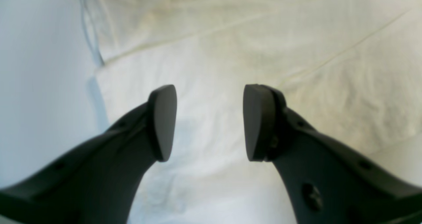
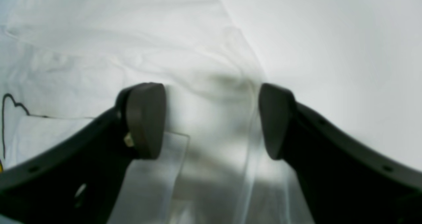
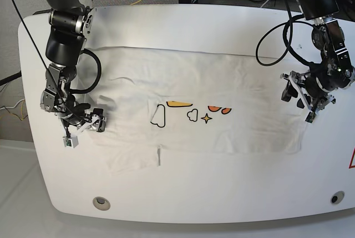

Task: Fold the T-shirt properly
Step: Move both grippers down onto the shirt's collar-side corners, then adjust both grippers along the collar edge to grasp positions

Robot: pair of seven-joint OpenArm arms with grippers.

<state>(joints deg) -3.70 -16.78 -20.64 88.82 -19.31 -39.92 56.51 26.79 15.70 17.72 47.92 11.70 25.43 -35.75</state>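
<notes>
Left half open, right wide open, gripping nothing: left pincer and right pincer over T-shirt edges on surface

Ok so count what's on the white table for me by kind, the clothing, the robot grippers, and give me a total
T-shirt: 1, white, partly folded on the table.
Grippers: 2, the left gripper and the right gripper, both open, one at each end of the shirt.
Total: 3
</notes>
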